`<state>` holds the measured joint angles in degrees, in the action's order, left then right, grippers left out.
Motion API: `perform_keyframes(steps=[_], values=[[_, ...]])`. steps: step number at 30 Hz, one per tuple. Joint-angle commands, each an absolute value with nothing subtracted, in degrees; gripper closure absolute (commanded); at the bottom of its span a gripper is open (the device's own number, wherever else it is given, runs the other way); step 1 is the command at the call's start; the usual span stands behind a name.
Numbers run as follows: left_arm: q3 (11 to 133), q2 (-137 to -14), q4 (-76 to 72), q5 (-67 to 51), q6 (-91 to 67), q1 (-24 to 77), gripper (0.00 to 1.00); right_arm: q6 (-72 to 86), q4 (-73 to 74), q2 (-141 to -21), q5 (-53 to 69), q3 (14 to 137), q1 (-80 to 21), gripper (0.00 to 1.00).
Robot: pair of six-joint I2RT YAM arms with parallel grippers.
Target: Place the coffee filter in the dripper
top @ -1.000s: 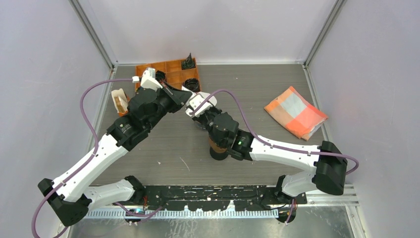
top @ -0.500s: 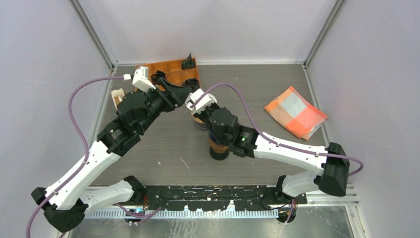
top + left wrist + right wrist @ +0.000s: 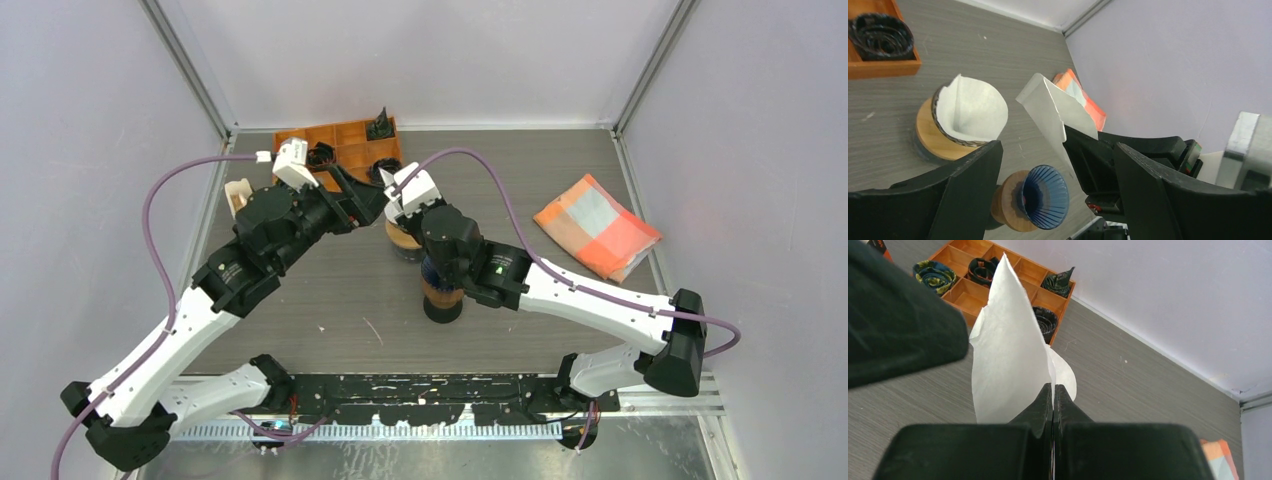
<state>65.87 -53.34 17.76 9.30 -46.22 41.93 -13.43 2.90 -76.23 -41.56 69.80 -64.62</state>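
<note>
A white paper coffee filter (image 3: 1008,360) stands up out of my right gripper (image 3: 1053,387), which is shut on its lower edge. In the left wrist view the same filter (image 3: 1050,105) hangs above the table, with the right fingers (image 3: 1098,150) clamped on it. My left gripper (image 3: 1057,150) is open, one finger on each side of that filter without touching it. Below sits an empty blue ribbed dripper (image 3: 1043,197) on a wooden base, partly under the right arm from above (image 3: 432,272). A second dripper (image 3: 970,112) with a black rim holds a white filter.
An orange compartment tray (image 3: 345,145) with dark coiled items stands at the back left. An orange and grey folded cloth (image 3: 597,227) lies at the right. A small white holder (image 3: 240,195) stands by the left wall. Both arms cross over the table's middle.
My left gripper has gone from shut to open, letting go of the filter. The right gripper, still shut on it, has shifted a little toward the back.
</note>
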Motion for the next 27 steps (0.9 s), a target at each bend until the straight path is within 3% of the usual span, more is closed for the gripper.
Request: perform_keyframes(steps=[1,11,27], values=[[66.2,-55.2,16.9,5.0,-50.4,42.1,0.16,-7.0,7.5,-74.6,-43.9,74.2,-64.2,0.99],[65.0,-59.5,17.2,6.7,-56.4,43.5,0.20,-0.4,11.1,-73.7,-44.2,74.2,-64.2,0.99],[70.4,-64.4,31.3,10.9,-53.3,45.6,0.45,9.9,19.9,-70.6,-43.2,75.0,-62.7,0.99]])
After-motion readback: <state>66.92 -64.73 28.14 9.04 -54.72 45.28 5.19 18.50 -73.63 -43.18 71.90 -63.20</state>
